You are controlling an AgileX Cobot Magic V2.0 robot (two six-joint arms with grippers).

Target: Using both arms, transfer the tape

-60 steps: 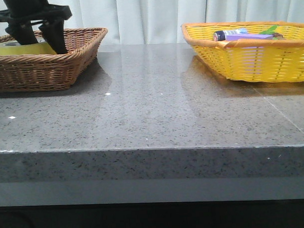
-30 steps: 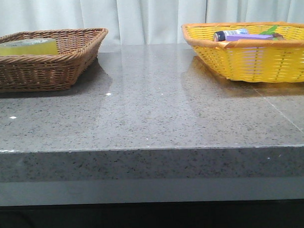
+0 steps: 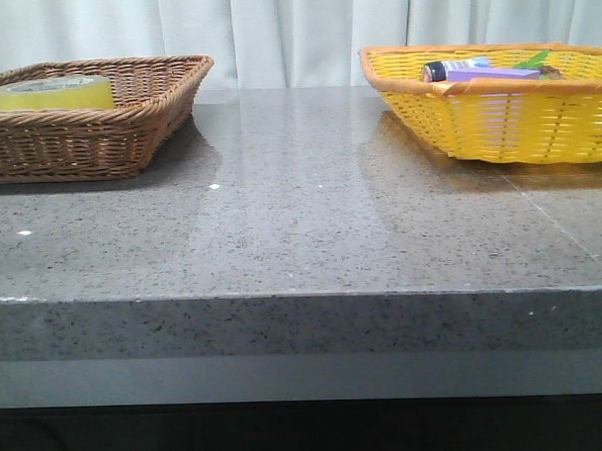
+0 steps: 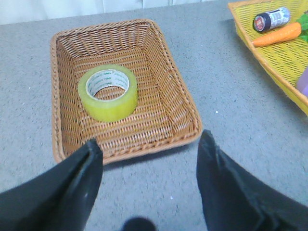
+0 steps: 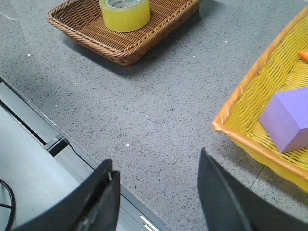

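Nearest the lens, the left gripper (image 4: 147, 168) hung with its fingers spread wide and nothing between them, above the grey table (image 4: 240, 120) just short of the brown basket (image 4: 62, 149). Beyond it, inside that basket, the tape (image 4: 108, 92) lay flat, its core hole facing up. The right gripper (image 5: 156, 192) was likewise wide open and empty, beside the yellow basket (image 5: 240, 103), with the tape well apart from it. By my judgement the left arm was the nearer.
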